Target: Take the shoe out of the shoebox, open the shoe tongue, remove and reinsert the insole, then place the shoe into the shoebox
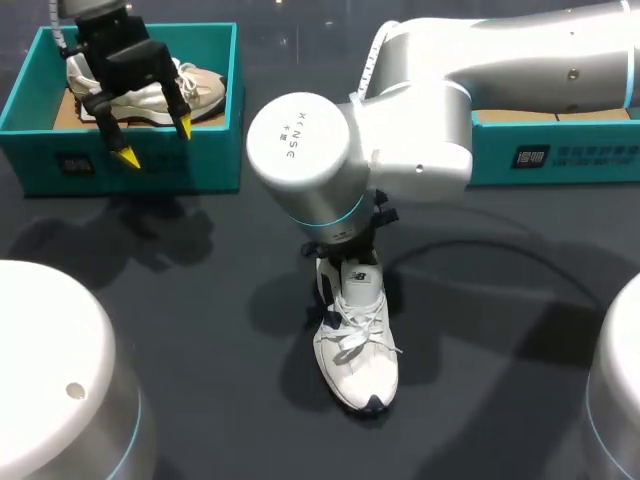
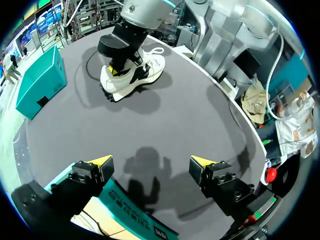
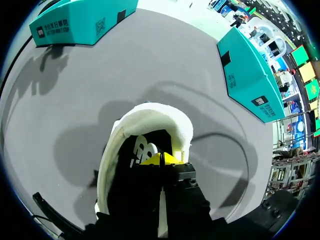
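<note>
- Step in hand, as I judge it: the insole work. The white shoe [image 1: 356, 350] is out of its box and stands upright on the dark table [image 1: 200, 330], toe toward the camera, near the middle and well apart from both boxes
- The right gripper [image 3: 161, 159] is sunk into the shoe's mouth at the heel end, with its yellow tips drawn together. Whether they pinch the insole cannot be told, because the inside is dark and only a pale logo shows beside them
- The left gripper [image 1: 155, 140] hangs above the front wall of the left shoebox [image 1: 215, 160], its fingers spread wide and holding nothing
- The next move probably calls for a straight lift of the thin, floppy insole out past the padded collar, and the shoe may need steadying so it does not tip or slide
- The shoe is white mesh and smooth panels with dark trim, a rounded toe, loose white laces [image 1: 352, 335] and a soft tongue [image 1: 358, 278] standing up
- Both boxes are teal card, rigid and square-edged, and plain brown inside. The left one holds a beige shoe [image 1: 200, 90], while the right shoebox [image 1: 560, 150] is partly hidden by the arm
- The table surface looks matt and even
</note>
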